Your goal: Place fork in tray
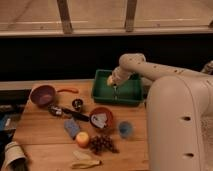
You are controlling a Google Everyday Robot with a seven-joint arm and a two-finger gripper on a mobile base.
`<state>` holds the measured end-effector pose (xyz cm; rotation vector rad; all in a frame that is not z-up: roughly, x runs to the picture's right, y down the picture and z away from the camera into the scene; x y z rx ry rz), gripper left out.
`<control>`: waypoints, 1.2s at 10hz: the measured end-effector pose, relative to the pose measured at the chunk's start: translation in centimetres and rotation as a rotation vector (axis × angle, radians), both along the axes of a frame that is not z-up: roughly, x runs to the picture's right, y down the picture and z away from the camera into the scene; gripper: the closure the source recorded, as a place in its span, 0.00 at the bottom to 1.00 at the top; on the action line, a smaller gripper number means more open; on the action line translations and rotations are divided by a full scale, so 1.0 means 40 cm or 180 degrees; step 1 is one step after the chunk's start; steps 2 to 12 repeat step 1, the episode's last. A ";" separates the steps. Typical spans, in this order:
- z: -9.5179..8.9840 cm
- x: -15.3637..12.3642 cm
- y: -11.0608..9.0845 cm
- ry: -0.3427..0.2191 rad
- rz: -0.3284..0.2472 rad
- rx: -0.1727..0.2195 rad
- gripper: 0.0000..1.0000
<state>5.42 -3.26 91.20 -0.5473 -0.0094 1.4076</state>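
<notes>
the gripper hangs over the middle of the green tray, pointing down. a slim silver sliver right under it looks like the fork — roughly upright, long axis vertical, tip toward the tray floor. i cannot tell whether it is pinched or already released.
</notes>
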 end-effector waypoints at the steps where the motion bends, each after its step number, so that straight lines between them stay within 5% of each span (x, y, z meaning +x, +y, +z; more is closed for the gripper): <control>1: 0.000 0.001 0.000 0.0001 0.0001 -0.0001 0.58; 12: 0.000 0.001 0.000 0.0001 0.0001 -0.0001 0.58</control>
